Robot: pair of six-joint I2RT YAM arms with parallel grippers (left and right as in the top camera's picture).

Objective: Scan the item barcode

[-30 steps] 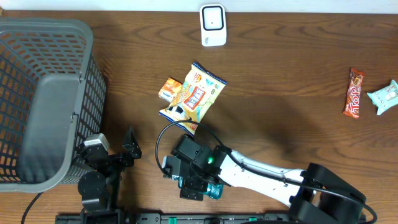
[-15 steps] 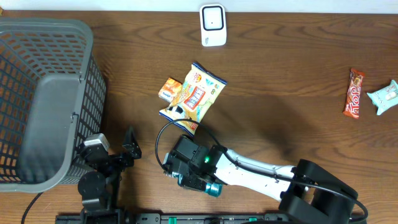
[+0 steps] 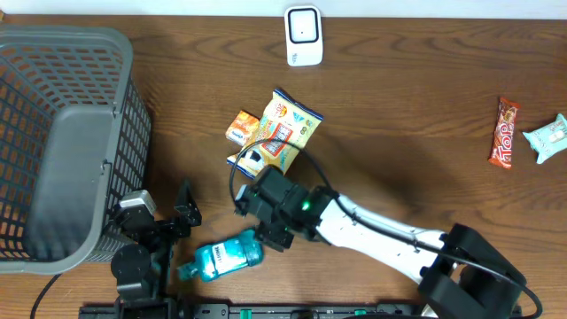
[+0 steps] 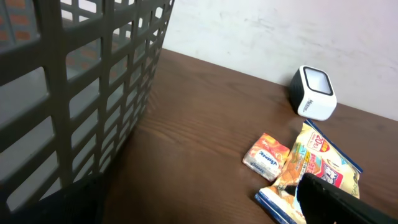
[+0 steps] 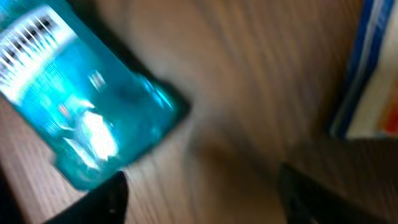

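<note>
Right wrist view: your right gripper (image 5: 205,193) has its two dark fingers (image 5: 109,199) spread apart at the bottom of a blurred frame. Only bare wood lies between them, and they pinch nothing. Just ahead of the left finger, the teal bottle (image 5: 81,106) lies on its side, apart from both fingers, with a white barcode label (image 5: 28,34) facing up at its far end. The blue edge of a snack bag (image 5: 373,81) sits off to the other side.

From overhead, the right gripper (image 3: 257,221) hovers over the wooden table (image 3: 399,106). The bottle (image 3: 223,258) lies near it on the side toward the robot's base. The snack bag (image 3: 282,135) is just beyond the gripper, with a small orange packet (image 3: 241,127) touching the bag's left edge. The white barcode scanner (image 3: 303,35) stands well beyond those, at the far table edge.

Your left gripper (image 3: 164,217) sits beside the bottle with its fingers spread and empty. The grey mesh basket (image 3: 133,133) is against its outer side. Far to the right lie a Top chocolate bar (image 3: 503,133) and a pale blue packet (image 3: 547,137).
</note>
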